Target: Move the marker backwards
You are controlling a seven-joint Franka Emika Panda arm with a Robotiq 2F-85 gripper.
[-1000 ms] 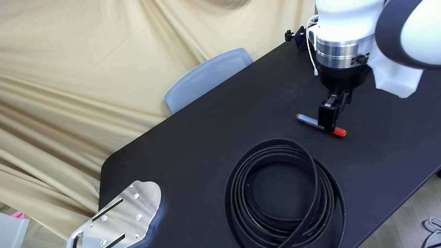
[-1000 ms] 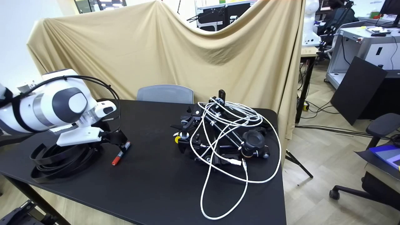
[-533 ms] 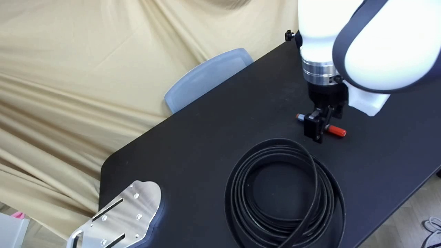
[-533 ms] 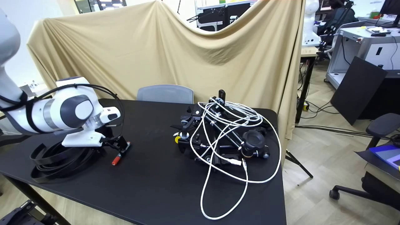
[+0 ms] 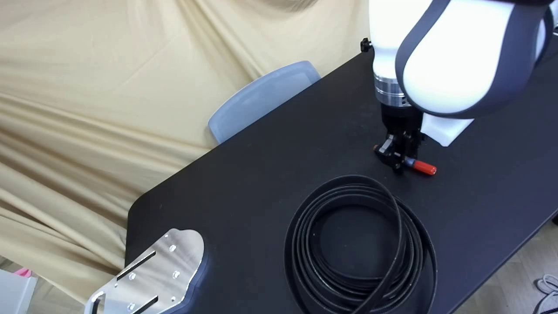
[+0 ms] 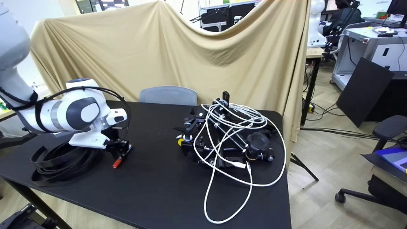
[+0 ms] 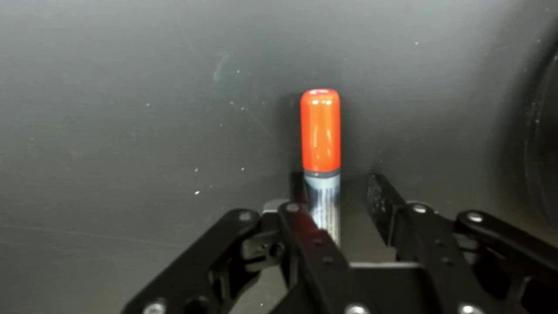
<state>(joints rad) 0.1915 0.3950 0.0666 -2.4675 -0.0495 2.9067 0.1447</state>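
Observation:
The marker [image 7: 321, 135], with a red cap and a pale blue barrel, lies flat on the black table. My gripper [image 7: 338, 186] is down around its barrel, one finger on each side. In the wrist view the left finger sits right beside the barrel, perhaps touching it, while a clear gap separates the barrel from the right finger's pad [image 7: 378, 205]. So the jaws stand partly open and do not clamp it. Both exterior views show the red cap of the marker [image 5: 425, 168] sticking out past the gripper [image 6: 122, 152]; the fingers cover most of the barrel.
A big coil of black cable [image 5: 301, 244] lies close to the marker. A slotted metal plate [image 5: 152, 270] is at the table's corner. A tripod heap [image 6: 257, 143] with white cables occupies another part of the table. A grey chair back [image 6: 168, 95] stands behind the table edge.
The gripper has shifted along the marker and come lower around it, and its jaws have drawn closer together. The marker has moved very slightly.

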